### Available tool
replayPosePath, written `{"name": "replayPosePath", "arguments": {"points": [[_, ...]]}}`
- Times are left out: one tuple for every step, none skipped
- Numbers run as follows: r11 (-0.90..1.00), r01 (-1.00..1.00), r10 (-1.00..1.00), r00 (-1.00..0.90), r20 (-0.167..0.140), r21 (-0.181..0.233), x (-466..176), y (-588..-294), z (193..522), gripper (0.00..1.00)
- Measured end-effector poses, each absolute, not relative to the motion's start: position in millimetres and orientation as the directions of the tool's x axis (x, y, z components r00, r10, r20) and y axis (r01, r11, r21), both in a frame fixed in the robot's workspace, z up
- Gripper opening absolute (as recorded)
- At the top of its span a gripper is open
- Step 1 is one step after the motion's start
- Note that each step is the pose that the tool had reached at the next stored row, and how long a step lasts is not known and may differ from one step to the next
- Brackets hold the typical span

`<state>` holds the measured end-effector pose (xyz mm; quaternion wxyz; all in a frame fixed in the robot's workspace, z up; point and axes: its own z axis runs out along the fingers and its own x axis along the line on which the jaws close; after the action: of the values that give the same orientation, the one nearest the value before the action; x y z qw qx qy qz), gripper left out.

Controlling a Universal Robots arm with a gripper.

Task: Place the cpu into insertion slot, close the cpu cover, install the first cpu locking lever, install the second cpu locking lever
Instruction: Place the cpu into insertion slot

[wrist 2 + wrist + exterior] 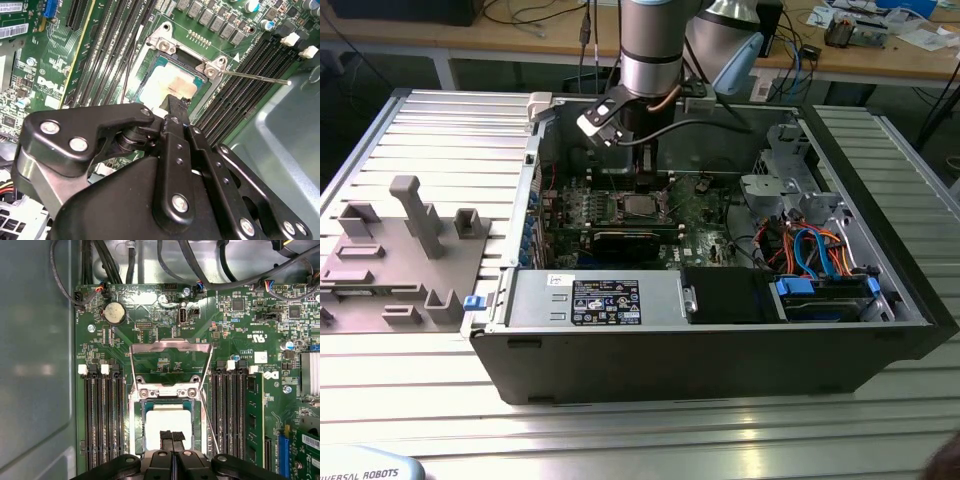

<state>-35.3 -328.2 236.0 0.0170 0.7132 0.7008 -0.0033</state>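
The black pincer (pixel 173 103) has its fingers drawn together into one narrow tip, which sits over the near edge of the cpu (pixel 167 80); whether it touches the chip cannot be told. The cpu lies flat in the insertion slot (pixel 148 65), its pale metal top bare. Beyond it from the pincer, two silvery screwed brackets (pixel 163 43) sit at the slot's far corners. From one bracket a thin cpu locking lever (pixel 255 77) runs out across black memory slots (pixel 245 95) beside the pincer. The green motherboard (pixel 45 60) spreads to the other side. A grey case wall (pixel 285 140) stands next to the pincer's linkage.
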Motion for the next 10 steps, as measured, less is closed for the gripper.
{"name": "replayPosePath", "arguments": {"points": [[-0.017,1.0,0.999,0.018,-0.029,0.02,-35.2,-328.1,237.3,0.11],[-0.017,1.0,0.999,0.018,-0.028,0.02,-35.2,-328.1,239.8,0.11],[-0.017,1.0,0.999,0.018,-0.028,0.02,-35.2,-328.1,241.9,0.11],[-0.017,1.0,0.999,0.018,-0.028,0.02,-35.2,-328.1,243.6,0.11],[-0.017,1.0,0.999,0.018,-0.028,0.02,-35.2,-328.1,245.8,0.11],[-0.017,1.0,0.999,0.018,-0.028,0.02,-35.2,-328.1,246.7,0.11],[-0.017,1.0,0.999,0.018,-0.028,0.02,-35.2,-328.1,247.4,0.11],[-0.017,1.0,0.999,0.018,-0.028,0.02,-35.2,-328.1,248.0,0.11],[-0.017,1.0,0.999,0.018,-0.028,0.02,-35.2,-328.1,248.4,0.11],[-0.017,1.0,0.999,0.018,-0.028,0.02,-35.2,-328.1,249.0,0.11]]}}
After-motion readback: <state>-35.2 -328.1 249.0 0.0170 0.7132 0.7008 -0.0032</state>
